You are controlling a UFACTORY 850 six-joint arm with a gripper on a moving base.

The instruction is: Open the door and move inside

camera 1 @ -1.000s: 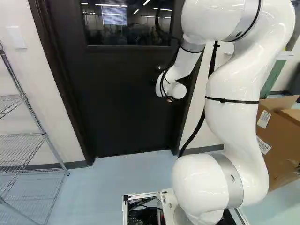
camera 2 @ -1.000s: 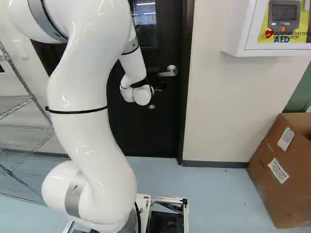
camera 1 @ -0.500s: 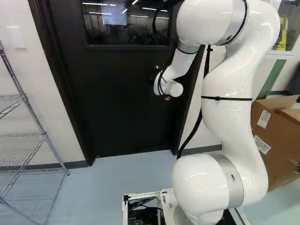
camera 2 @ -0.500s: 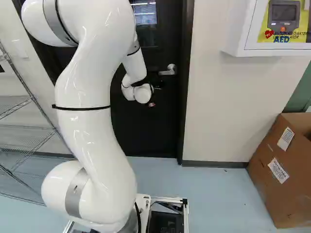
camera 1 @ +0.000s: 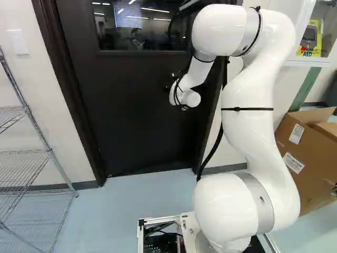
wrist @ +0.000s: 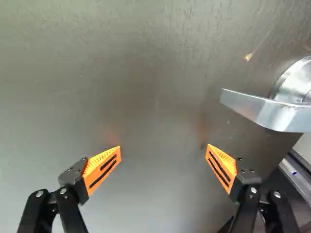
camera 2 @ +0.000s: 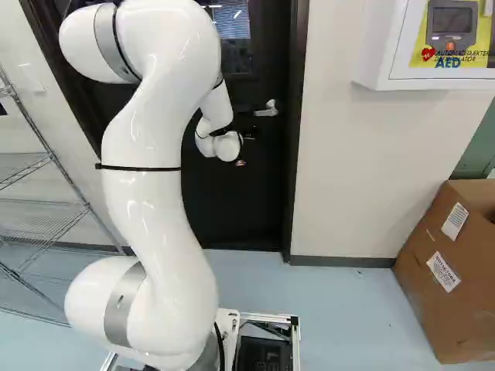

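Dark door (camera 1: 137, 105), 2 orange-padded fingers (wrist: 224, 164) spread apart, silver handle (wrist: 274, 115) beside them

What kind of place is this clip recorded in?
Likely an office or lab room: a dark door with a window, a wire rack beside it, and an AED cabinet on the wall.

Well to the right of the jaws and higher, "AED" (camera 2: 448, 63) stands on the yellow panel (camera 2: 422, 27) of the white wall case (camera 2: 379, 58), under smaller words beginning "AUTOMATED", while lower right of the jaws, the cardboard box (camera 2: 429, 325) bears white labels (camera 2: 443, 272) too small to read.
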